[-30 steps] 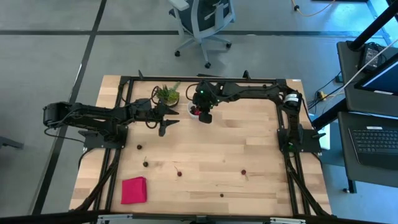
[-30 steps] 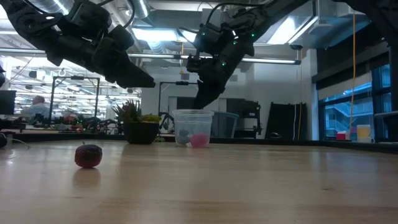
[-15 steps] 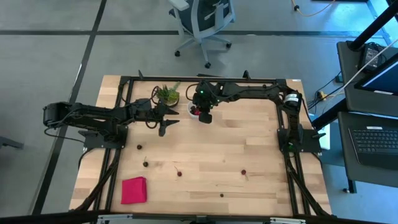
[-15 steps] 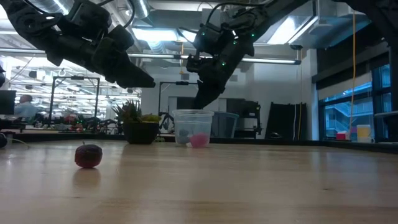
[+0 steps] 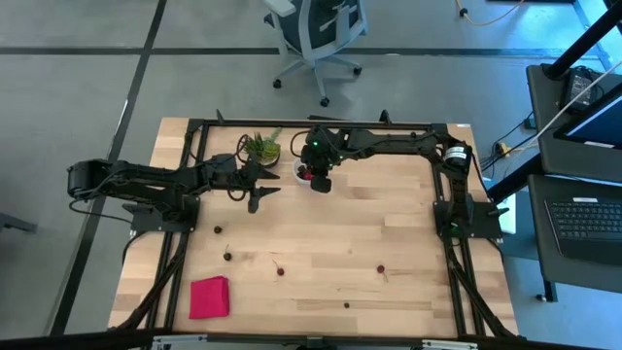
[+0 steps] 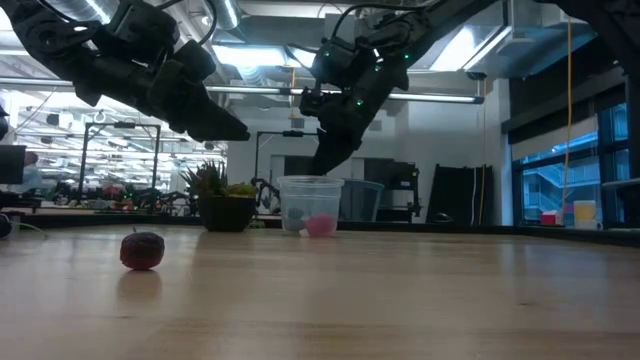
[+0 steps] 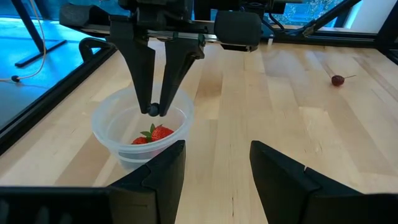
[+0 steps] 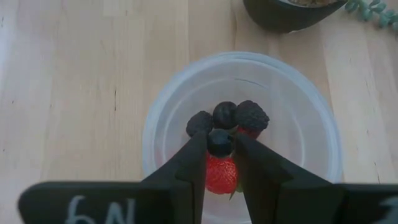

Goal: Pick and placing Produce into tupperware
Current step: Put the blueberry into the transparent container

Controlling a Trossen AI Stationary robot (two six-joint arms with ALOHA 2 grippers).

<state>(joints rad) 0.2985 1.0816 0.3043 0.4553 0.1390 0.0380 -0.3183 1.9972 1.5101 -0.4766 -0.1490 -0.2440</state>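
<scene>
Right end effector positioned directly over tupperware, fingertips pinching one small dark fruit just above berries and a red strawberry inside. Tupperware located at surface's far edge, beside potted plant. Left end effector hovering nearby, released, grasping nothing. Loose produce scattered across near surface.

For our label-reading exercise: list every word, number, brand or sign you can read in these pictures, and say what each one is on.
"6N", as it shows in the right wrist view, perhaps upside down: pale hand-drawn marks on the dark body of the right claw, above the clear cup.
Nothing else can be read: no print shows on the cup, the red cloth, the plant pot or the table.
</scene>
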